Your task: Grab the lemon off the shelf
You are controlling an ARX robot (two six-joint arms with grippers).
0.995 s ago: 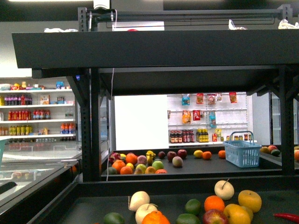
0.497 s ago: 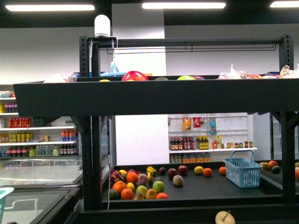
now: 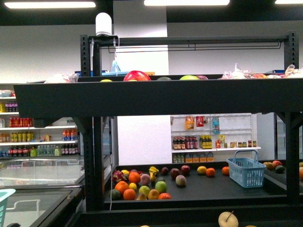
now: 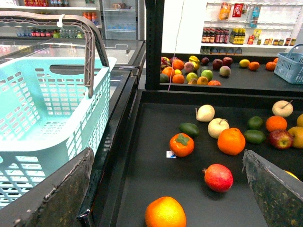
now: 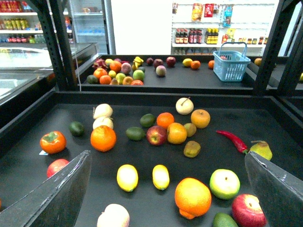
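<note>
Two yellow lemons (image 5: 127, 177) (image 5: 161, 177) lie side by side on the black shelf's lower deck (image 5: 265, 118) in the right wrist view. My right gripper (image 5: 167, 155) hangs open above them, and its fingers (image 5: 57, 194) straddle both lemons with nothing held. In the left wrist view my left gripper (image 4: 168, 156) is open over the deck's (image 4: 151, 189) left end, above an orange (image 4: 165, 213) and a pomegranate (image 4: 218, 178); no lemon shows between its fingers. The front view shows the shelf's upper lip (image 3: 156, 97) and no gripper.
A teal basket (image 4: 42, 109) stands just beside the deck's left wall. Oranges, apples, avocados and a red chili (image 5: 232, 140) are scattered round the lemons. A large orange (image 5: 192, 197) lies close to the lemons. A blue basket (image 5: 231, 65) sits on the far deck behind black uprights (image 5: 59, 47).
The front view has risen: the lower deck's fruit has dropped out of the bottom of the picture, and fruit on the top deck and ceiling lights have come into sight.
</note>
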